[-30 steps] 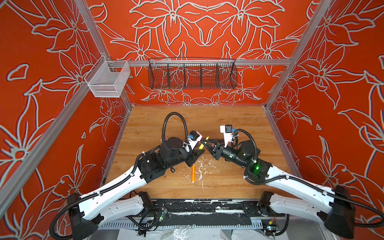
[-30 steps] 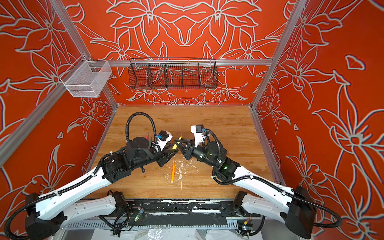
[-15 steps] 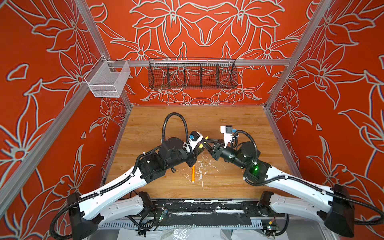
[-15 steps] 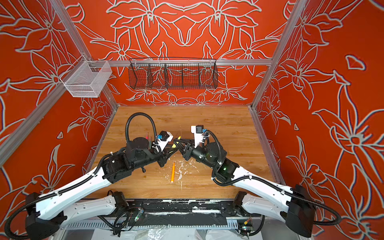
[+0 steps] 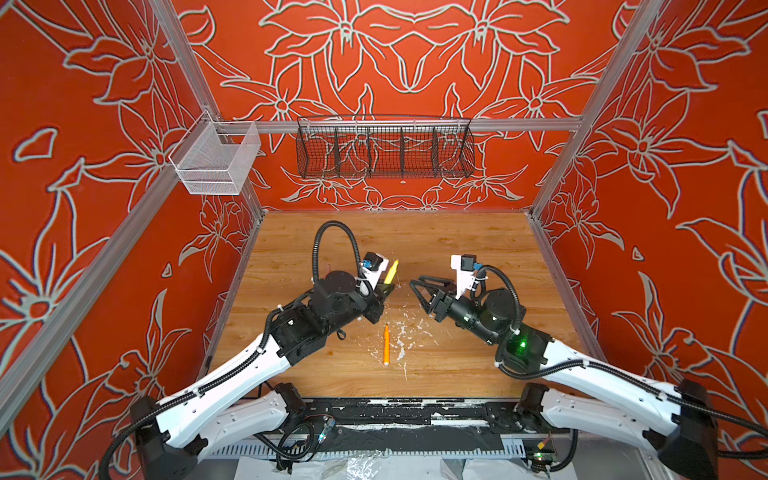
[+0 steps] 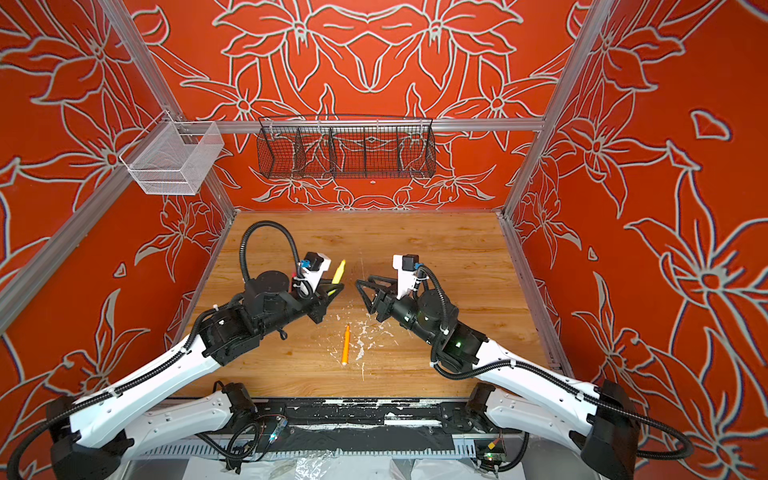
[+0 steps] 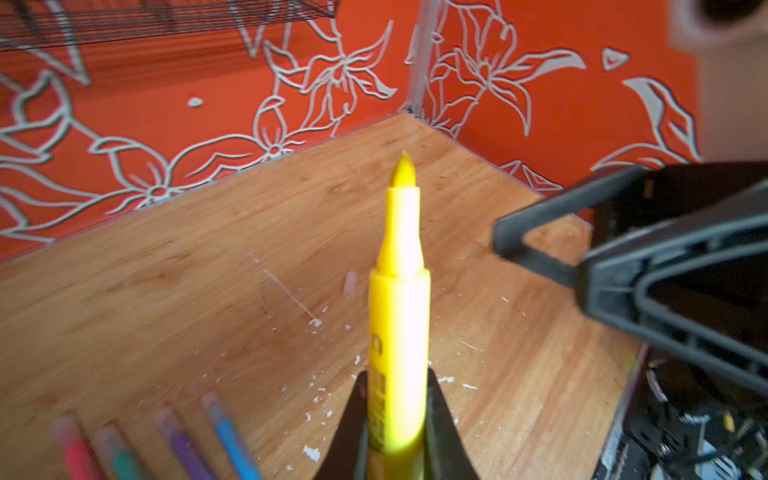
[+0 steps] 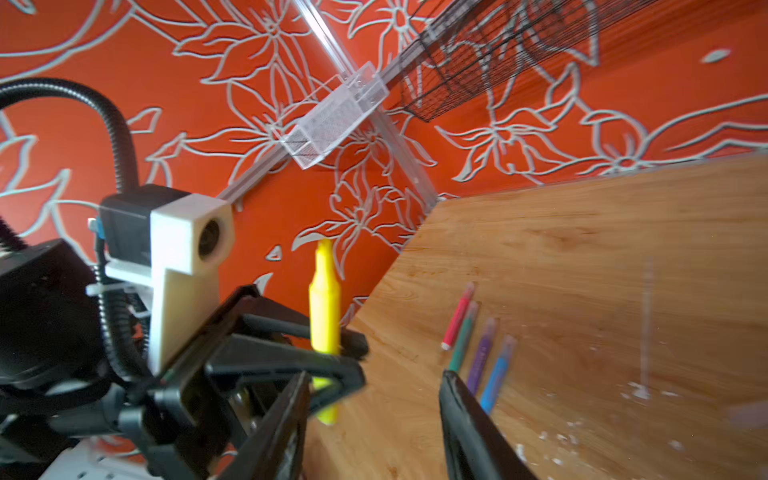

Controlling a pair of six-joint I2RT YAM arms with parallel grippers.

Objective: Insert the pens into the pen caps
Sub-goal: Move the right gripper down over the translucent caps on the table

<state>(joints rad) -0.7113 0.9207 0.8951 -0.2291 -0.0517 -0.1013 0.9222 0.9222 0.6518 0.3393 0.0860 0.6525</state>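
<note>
On my wooden table (image 5: pixel 457 249) lie an orange pen (image 5: pixel 386 345) among white flecks (image 5: pixel 401 332), four pens (image 8: pixel 482 351) side by side, and one clear cap (image 7: pixel 350 284) apart.

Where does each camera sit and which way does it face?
Top views: high over the robot's side, facing down at the table; left arm, right arm show.
Left wrist: on left arm, looking along the yellow pen clamped in the left gripper.
Right wrist: on right arm, facing the left gripper past its open right gripper.
Shared by wrist views: the yellow pen.
</note>
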